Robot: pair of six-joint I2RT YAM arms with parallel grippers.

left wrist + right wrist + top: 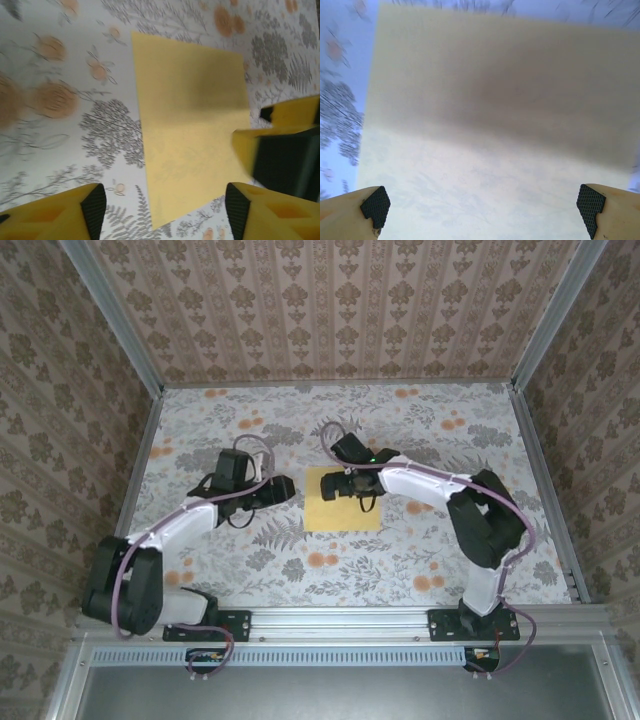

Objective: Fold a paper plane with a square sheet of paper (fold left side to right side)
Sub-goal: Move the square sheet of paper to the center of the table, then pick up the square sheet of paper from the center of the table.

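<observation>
1. A table stands inside a booth and is covered with a pale cloth printed with grey leaves and orange flowers. The walls around it carry a brown ornamental wallpaper.
2. The square sheet of paper lies flat and unfolded near the middle of the cloth. It is plain yellow, and its edges run about parallel to the table edges.
3. The left gripper is just beside the left edge of the sheet and points toward it.
4. In the left wrist view its fingers are spread wide with nothing held between them. The sheet lies on the cloth ahead of them.
5. The right gripper reaches in from the right and is over the far half of the sheet.
6. In the right wrist view its two black pads are far apart and grip nothing. The sheet spans nearly the whole gap below them, and a soft shadow crosses it.
7. I cannot tell if the right fingertips touch the paper.
8. The left wrist view shows the yellow fingers of the right arm at the opposite edge of the sheet.
</observation>
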